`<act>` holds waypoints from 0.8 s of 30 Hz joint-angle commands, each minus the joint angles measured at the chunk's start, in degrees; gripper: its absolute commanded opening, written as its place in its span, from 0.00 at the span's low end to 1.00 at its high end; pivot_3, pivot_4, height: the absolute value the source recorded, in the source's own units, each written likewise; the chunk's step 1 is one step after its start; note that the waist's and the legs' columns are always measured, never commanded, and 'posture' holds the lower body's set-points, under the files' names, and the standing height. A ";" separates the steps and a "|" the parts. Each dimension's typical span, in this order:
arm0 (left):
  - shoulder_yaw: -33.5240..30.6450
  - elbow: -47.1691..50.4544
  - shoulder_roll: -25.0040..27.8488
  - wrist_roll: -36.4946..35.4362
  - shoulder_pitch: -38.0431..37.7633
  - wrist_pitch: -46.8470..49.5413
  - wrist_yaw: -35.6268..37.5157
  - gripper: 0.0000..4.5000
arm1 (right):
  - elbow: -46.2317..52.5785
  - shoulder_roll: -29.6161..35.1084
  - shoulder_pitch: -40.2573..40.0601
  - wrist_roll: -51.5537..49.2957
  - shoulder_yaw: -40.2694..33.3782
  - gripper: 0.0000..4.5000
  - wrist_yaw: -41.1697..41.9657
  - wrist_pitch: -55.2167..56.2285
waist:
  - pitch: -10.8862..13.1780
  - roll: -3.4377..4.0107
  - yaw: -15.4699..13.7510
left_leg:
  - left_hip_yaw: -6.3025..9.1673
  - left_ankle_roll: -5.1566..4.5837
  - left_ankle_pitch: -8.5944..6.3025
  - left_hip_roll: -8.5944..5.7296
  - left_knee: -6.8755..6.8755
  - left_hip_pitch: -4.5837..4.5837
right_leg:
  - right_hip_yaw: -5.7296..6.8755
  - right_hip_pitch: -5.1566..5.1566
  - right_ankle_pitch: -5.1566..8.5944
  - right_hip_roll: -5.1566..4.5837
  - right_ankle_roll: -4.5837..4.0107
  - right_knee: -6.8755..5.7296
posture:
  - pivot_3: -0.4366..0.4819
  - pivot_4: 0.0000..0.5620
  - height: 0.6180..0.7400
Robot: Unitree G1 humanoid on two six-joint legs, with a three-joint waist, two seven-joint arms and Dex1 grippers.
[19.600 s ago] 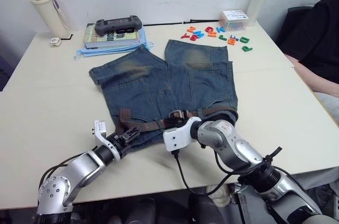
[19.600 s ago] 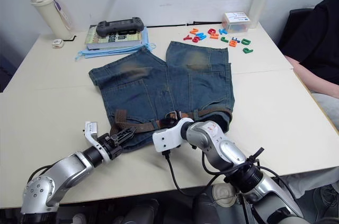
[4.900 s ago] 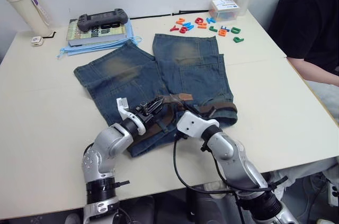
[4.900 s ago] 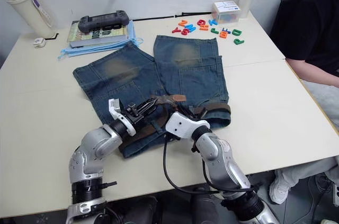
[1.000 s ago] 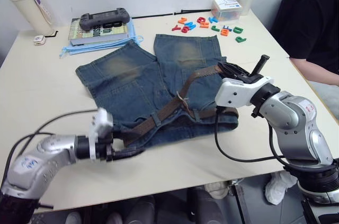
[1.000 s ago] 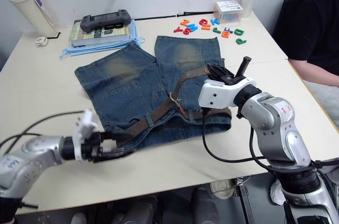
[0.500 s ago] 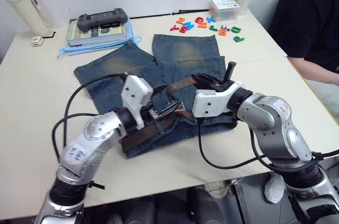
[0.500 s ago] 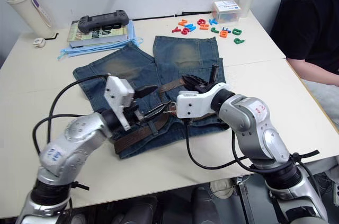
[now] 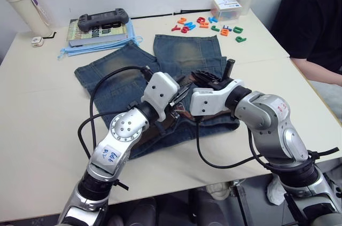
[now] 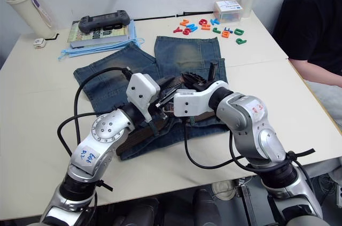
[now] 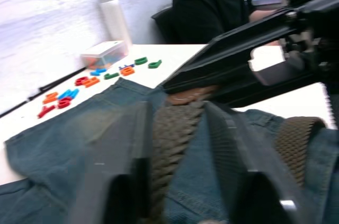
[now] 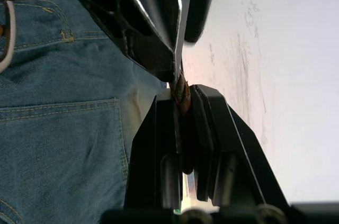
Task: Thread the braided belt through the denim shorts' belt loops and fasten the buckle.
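With the right black two-finger claw (image 12: pixel 183 94), pinches the dark brown braided belt (image 11: pixel 175 128) edge-on, above the middle of the blue denim shorts (image 9: pixel 187 52). Has just swung the left claw (image 11: pixel 177 107) in from the near left. Straddles the same strap, parted. Looks like a regrip, with fastening yet to come. Far right, clear plastic box (image 9: pixel 225 8): coloured bits inside, too small to tell.

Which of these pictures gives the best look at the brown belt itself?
The left wrist view: the belt runs up between that gripper's fingers, its weave plain. The right wrist view shows a thin edge of it pinched between black fingers and a bit of its weave in the upper left corner. In the head views the arms cover most of it, leaving a stretch on the shorts.
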State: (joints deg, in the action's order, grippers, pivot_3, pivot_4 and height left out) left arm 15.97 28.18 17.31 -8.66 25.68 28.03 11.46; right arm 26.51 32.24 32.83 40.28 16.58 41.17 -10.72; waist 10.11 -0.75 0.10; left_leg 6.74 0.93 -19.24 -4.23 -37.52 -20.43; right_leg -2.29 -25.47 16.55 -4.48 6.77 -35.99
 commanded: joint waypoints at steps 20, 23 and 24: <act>-2.92 -1.38 2.88 5.87 -3.64 -4.51 2.75 0.22 | 3.37 -1.03 -0.62 -0.45 -0.55 0.00 0.61 1.24 | 0.00 0.00 -0.04 | 0.00 0.00 0.00 -0.02 -0.05 0.00 | 0.00 0.00 0.00 0.00 0.00 -0.02 | 0.48 0.27 0.98; -3.29 -0.83 2.32 5.84 -4.34 -3.94 3.24 0.51 | 3.24 -1.15 -0.71 -0.48 -0.59 0.00 0.59 1.28 | 0.00 0.00 0.07 | -0.01 0.00 0.00 0.01 -0.05 0.00 | -0.01 0.00 0.00 0.00 0.00 -0.03 | 0.48 0.27 0.98; -3.43 -0.60 2.10 5.83 -4.54 -3.56 3.35 0.61 | 3.25 -1.20 -0.75 -0.53 -0.61 0.00 0.62 1.23 | 0.00 0.00 0.01 | 0.00 0.00 0.00 0.01 -0.05 0.00 | 0.00 0.00 0.00 0.00 0.00 -0.03 | 0.48 0.27 0.98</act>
State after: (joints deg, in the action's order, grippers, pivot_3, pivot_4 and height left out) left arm 13.22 25.73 19.71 -3.42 21.24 24.69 14.63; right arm 27.11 31.41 31.97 40.28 17.46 42.26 -10.04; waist 10.11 -0.75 0.11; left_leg 6.75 0.93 -19.24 -4.23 -37.56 -20.42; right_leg -2.28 -25.47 16.55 -4.47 6.77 -36.02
